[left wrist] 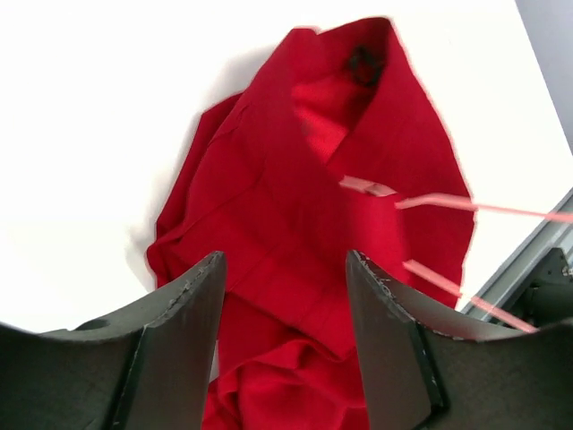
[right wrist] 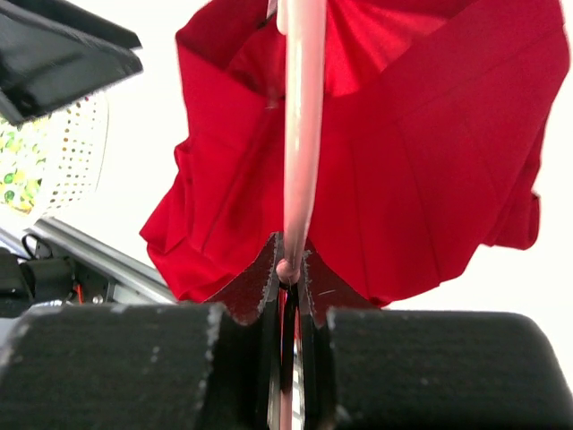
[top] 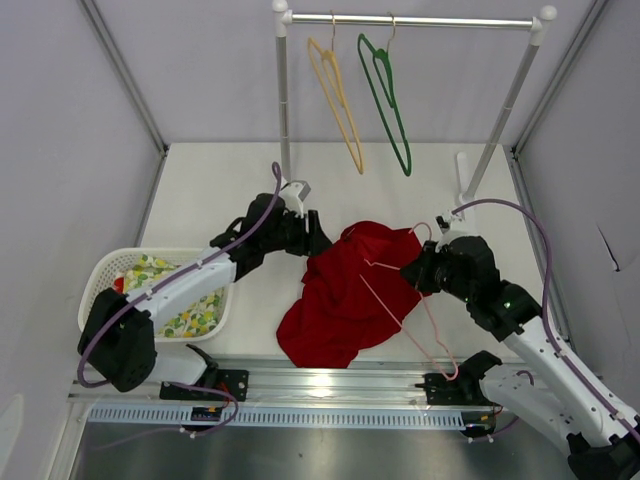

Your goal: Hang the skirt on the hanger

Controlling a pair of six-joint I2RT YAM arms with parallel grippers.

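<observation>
The deep-red skirt point(top: 345, 295) lies crumpled on the white table between the arms. It also shows in the left wrist view point(left wrist: 295, 206) and the right wrist view point(right wrist: 430, 161). The pale pink hanger point(top: 400, 320) lies slanted across the skirt's right part, with one end reaching into its opening. My right gripper point(top: 415, 272) is shut on the hanger's wire point(right wrist: 302, 116) at the skirt's right edge. My left gripper point(top: 318, 240) is open at the skirt's upper left edge. Its fingers point(left wrist: 192, 305) straddle red fabric without closing on it. Two pink hanger wires point(left wrist: 439, 202) cross the skirt there.
A white basket point(top: 100, 275) holding a floral cloth point(top: 190, 305) stands at the left. A rack point(top: 410, 20) at the back carries a yellow hanger point(top: 338, 100) and a green hanger point(top: 388, 95). A metal rail point(top: 330, 385) runs along the near edge.
</observation>
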